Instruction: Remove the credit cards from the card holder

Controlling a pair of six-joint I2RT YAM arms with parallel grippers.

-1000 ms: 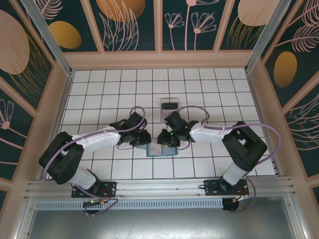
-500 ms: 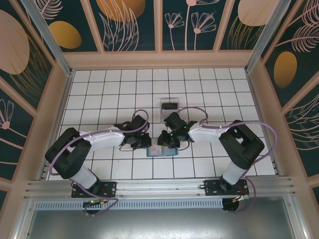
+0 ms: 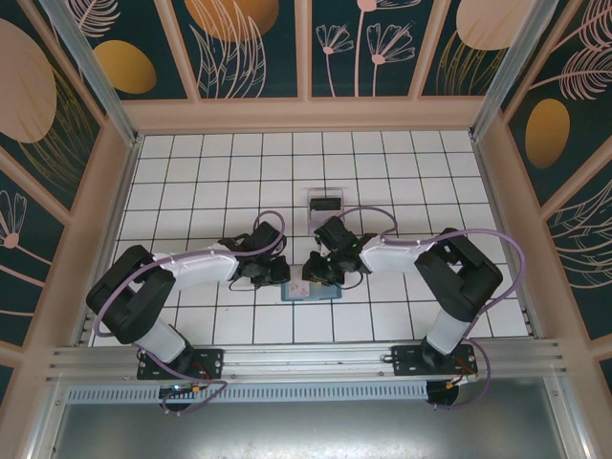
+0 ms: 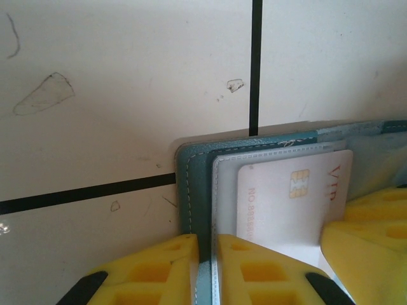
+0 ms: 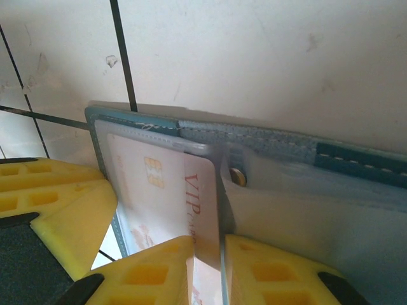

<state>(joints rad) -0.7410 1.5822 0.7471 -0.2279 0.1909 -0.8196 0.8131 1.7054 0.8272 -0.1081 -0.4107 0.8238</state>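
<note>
Card holder (image 4: 191,178) edge sits under the part-open left claw (image 4: 203,241), seen from the left wrist. Right wrist view instead shows the right claw (image 5: 206,243) closing on the pale card (image 5: 159,190).

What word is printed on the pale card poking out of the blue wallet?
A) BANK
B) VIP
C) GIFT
B: red letters spelling VIP run along the pale card beside its gold chip, inside the teal card holder.
</note>
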